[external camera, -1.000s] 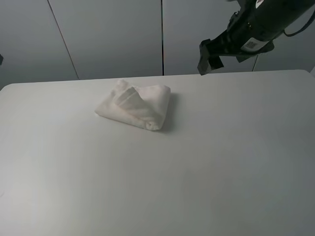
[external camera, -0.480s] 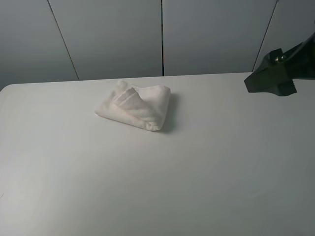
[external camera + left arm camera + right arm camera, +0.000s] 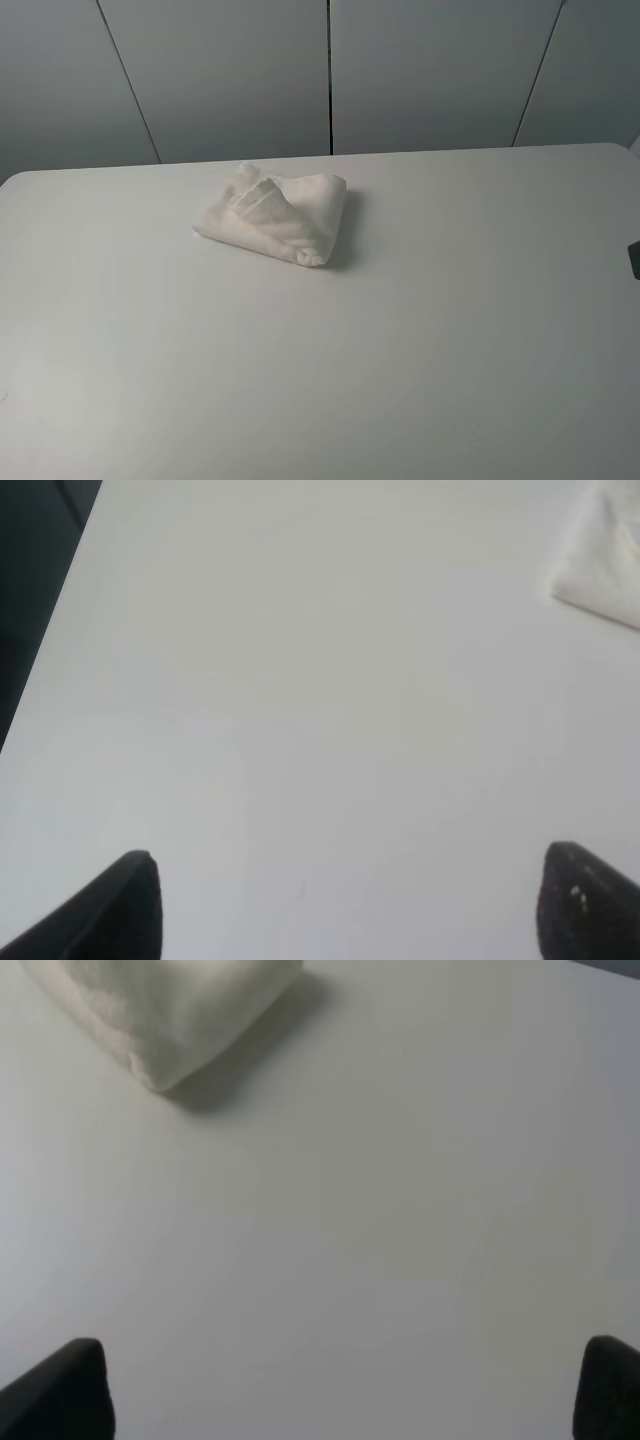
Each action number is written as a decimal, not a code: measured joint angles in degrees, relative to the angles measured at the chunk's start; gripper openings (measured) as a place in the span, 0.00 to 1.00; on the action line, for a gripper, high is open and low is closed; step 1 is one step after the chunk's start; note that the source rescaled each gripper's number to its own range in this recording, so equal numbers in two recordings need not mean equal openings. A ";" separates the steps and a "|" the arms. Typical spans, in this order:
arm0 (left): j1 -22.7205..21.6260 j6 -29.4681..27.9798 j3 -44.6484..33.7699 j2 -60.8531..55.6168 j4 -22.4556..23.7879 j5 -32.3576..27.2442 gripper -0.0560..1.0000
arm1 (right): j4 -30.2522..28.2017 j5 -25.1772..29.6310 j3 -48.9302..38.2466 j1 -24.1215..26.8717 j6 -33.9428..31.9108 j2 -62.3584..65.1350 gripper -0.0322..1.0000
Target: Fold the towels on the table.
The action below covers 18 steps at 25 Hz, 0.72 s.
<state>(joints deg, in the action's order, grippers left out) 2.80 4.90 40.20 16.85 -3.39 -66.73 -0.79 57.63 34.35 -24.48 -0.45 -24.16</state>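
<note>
The white towel [image 3: 272,220] lies in a loosely folded, bunched heap on the far middle-left of the white table [image 3: 420,350]. It shows in part in the left wrist view [image 3: 605,565] and in the right wrist view [image 3: 165,1005]. My left gripper [image 3: 355,905] is open and empty, hovering over bare tabletop well away from the towel; it is out of the high view. My right gripper [image 3: 335,1390] is open and empty over bare tabletop, some way from the towel's rolled edge. Only a dark sliver of the right arm [image 3: 635,260] shows at the right edge of the high view.
Grey wall panels [image 3: 330,70] stand behind the table's far edge. The table's edge, with dark space beyond it [image 3: 30,570], runs near my left gripper.
My right arm has swung from above the table's back right down and out to the right edge of the high view. The towel has not moved.
</note>
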 joint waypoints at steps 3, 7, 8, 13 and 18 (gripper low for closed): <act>0.00 -0.31 -0.22 -4.78 0.00 -2.12 0.97 | 0.00 4.11 -1.69 0.00 0.00 6.04 1.00; 0.00 -1.29 -4.21 -10.94 -0.15 -2.49 0.97 | 0.35 6.36 -3.21 0.00 0.00 13.78 1.00; -0.12 -1.53 -5.77 -12.58 -0.29 -2.49 0.97 | 0.35 6.47 -3.52 0.00 0.00 15.73 1.00; -0.37 -2.37 -8.55 -16.54 -0.70 0.11 0.97 | 0.35 6.23 -4.53 0.00 0.00 23.00 1.00; -0.37 -1.55 -10.44 -16.85 -0.70 3.47 0.97 | -0.82 5.39 -4.91 0.00 2.45 24.07 1.00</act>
<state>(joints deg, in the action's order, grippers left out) 2.43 3.35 29.76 0.00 -4.09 -63.26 -1.60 63.02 29.44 -24.48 2.00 -0.10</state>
